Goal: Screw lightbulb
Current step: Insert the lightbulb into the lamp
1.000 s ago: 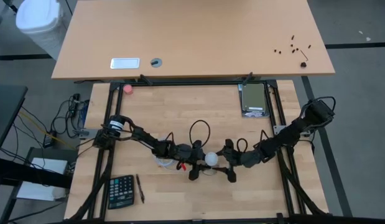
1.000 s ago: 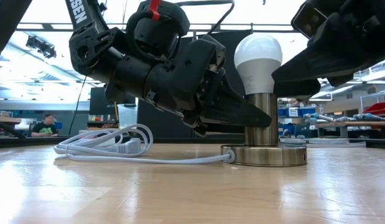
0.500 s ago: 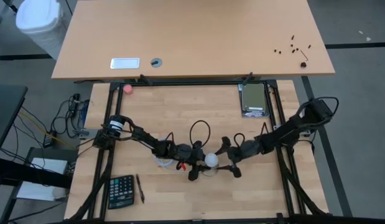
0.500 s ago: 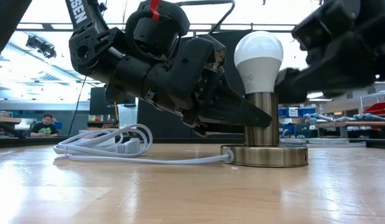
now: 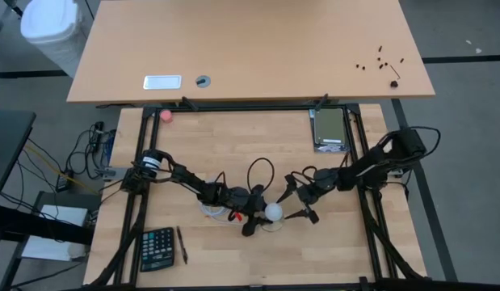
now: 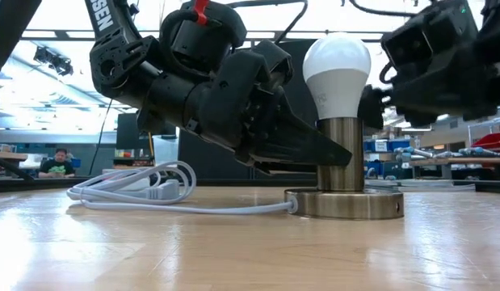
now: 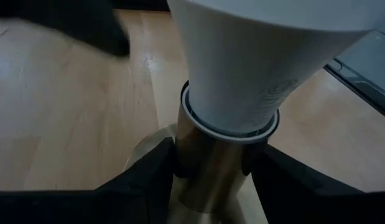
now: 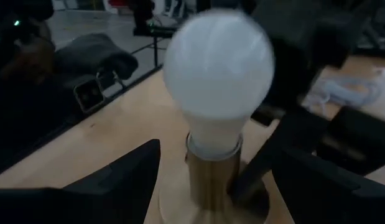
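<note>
Wooden slats form the table (image 5: 258, 137), with a workshop room and a seated person (image 6: 56, 162) visible far behind it in the low view. Near the table's front centre stands a brass lamp base (image 6: 344, 202) whose upright brass socket (image 6: 340, 153) carries the lightbulb (image 6: 337, 69), seated upright with its globe uppermost. The left gripper (image 7: 211, 180) sits low, its 2 fingers (image 7: 139, 180) closed on the brass socket directly beneath the lightbulb's neck, 1 on each side, touching metal and not glass. The right gripper (image 5: 302, 198) hovers just beside the lightbulb at globe height; its fingers (image 8: 117, 180) are spread wide, flank the lightbulb on both sides and stand clear of it. A white cord (image 6: 136, 190) lies coiled on the table beside the lamp base.
</note>
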{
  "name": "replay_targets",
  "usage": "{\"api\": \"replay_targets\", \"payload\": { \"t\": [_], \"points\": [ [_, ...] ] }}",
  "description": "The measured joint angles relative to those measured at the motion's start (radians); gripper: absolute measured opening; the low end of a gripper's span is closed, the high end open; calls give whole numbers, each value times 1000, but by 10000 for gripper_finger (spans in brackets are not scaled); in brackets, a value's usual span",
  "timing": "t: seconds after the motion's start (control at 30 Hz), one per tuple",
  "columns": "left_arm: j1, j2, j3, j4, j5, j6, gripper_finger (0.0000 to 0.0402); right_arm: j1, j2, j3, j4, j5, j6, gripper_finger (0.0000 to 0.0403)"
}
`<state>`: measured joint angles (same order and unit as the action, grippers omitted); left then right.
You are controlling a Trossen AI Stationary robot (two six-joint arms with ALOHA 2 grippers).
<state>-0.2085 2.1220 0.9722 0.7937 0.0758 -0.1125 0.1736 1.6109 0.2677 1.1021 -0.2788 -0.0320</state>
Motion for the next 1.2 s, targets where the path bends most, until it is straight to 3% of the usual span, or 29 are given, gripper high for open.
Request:
{"api": "replay_targets", "payload": {
  "t": [0.33, 0.67, 1.2],
  "points": [
    [0, 0, 0, 0, 34, 3, 198, -30, 298, 26, 402, -90, 93, 308],
    [0, 0, 0, 5, 94, 3, 198, 2, 335, 99, 399, -92, 34, 308],
    [0, 0, 0, 8, 101, -2, 198, 2, 335, 171, 309, -136, -12, 304]
  ]
}}
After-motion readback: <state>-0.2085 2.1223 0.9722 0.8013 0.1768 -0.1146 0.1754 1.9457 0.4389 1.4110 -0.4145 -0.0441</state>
